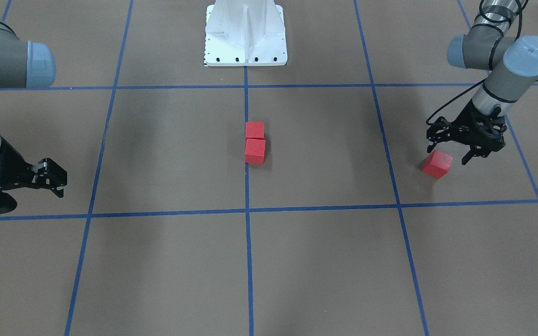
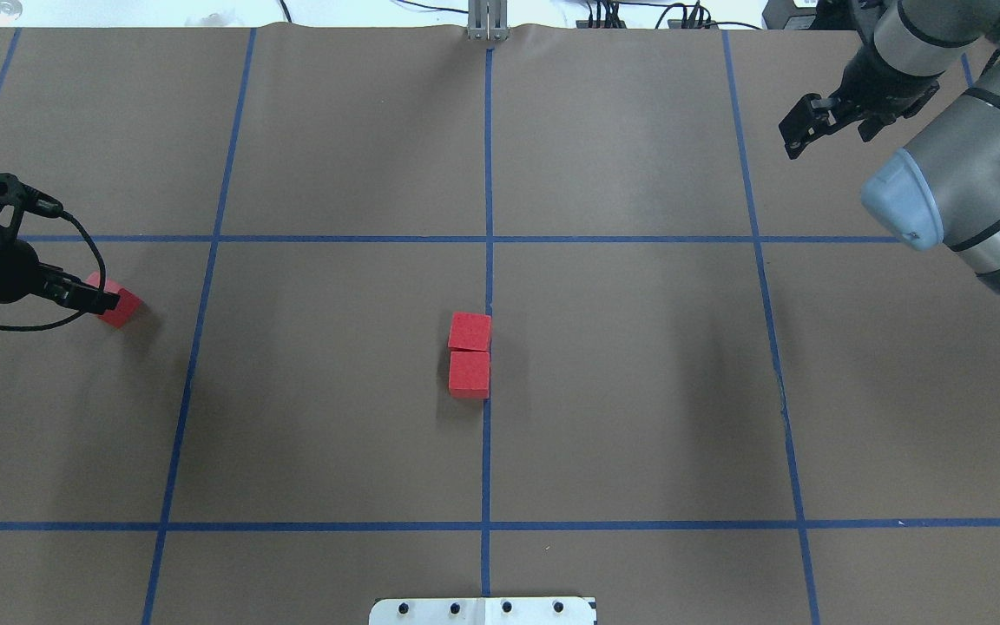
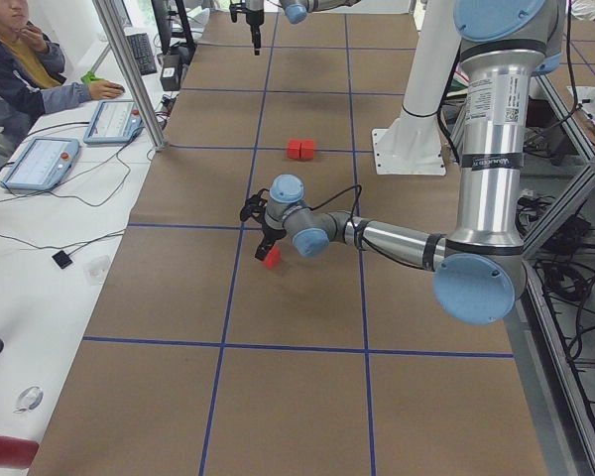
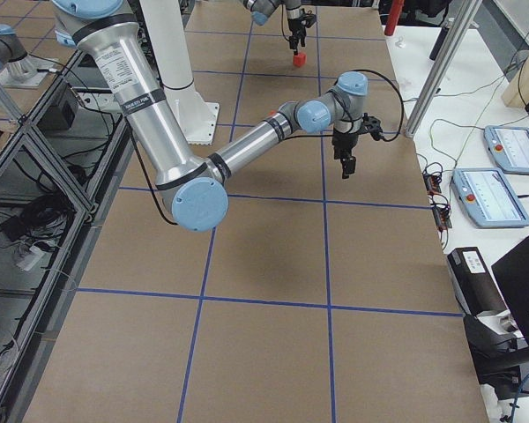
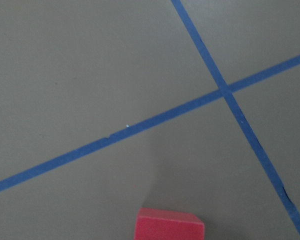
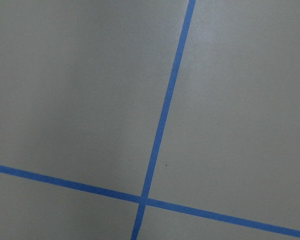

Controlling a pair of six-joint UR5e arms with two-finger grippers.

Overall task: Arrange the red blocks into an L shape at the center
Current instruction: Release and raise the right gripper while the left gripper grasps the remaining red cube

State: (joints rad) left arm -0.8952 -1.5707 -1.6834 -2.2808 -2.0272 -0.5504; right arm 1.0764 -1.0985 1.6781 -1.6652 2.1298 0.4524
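Exterior front-facing: lone red block (image 1: pixel 436 164) just below left pincer (image 1: pixel 448 157).

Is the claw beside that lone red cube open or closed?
Open. The left gripper has its fingers spread apart, wider than the lone red block by them.

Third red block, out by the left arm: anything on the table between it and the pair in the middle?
Nothing visible. Between the third red block and the two touching blocks at the center there is only bare brown table, crossed by one blue tape line. The left end effector is open at the third red block.
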